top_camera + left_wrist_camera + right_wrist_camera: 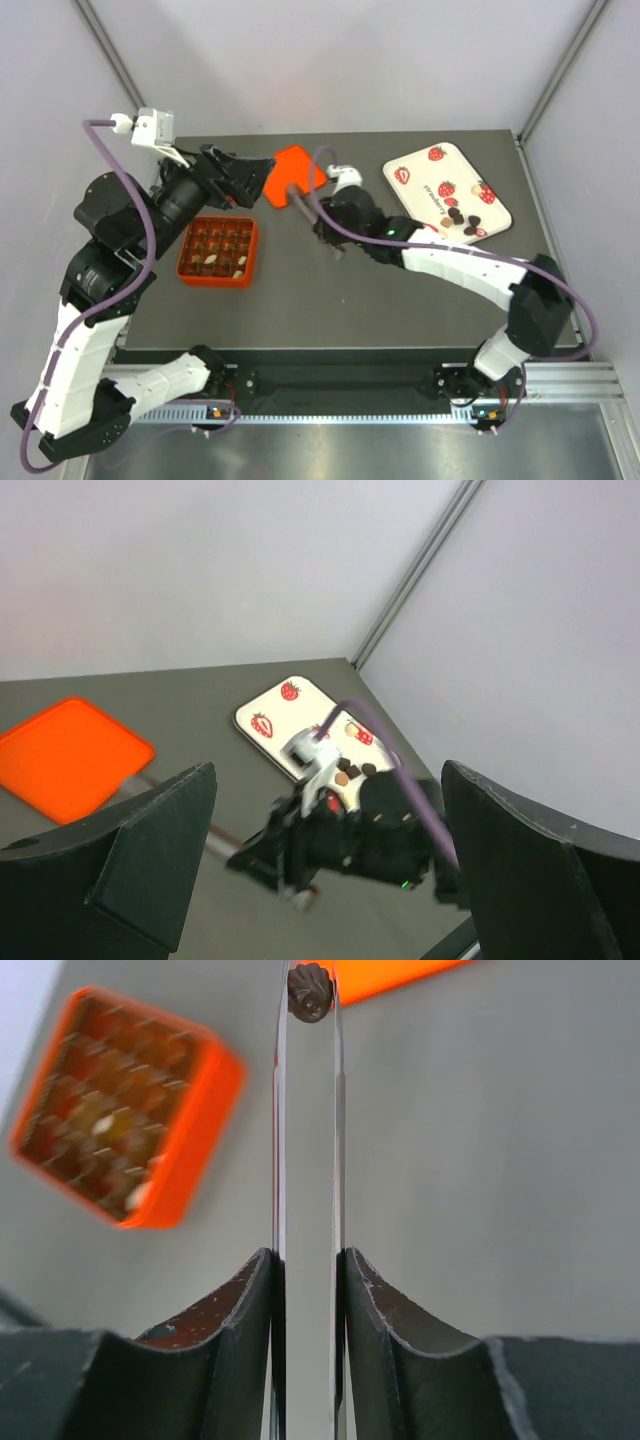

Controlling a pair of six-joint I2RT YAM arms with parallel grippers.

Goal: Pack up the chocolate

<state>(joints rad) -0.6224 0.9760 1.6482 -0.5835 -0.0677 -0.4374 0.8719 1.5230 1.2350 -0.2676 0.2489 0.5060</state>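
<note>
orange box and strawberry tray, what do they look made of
Orange box: probably moulded plastic, with an even colour, thin rigid walls and a slight sheen. Strawberry tray: smooth white printed surface with rounded corners, likely plastic or melamine, though the look leaves it open.

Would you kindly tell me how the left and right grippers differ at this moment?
The left gripper is open wide and empty; the right gripper is shut on tweezers. The right gripper's tweezers pinch a dark chocolate at their tip, whereas the left gripper carries nothing. Both hover above the table, neither touching the box.
</note>
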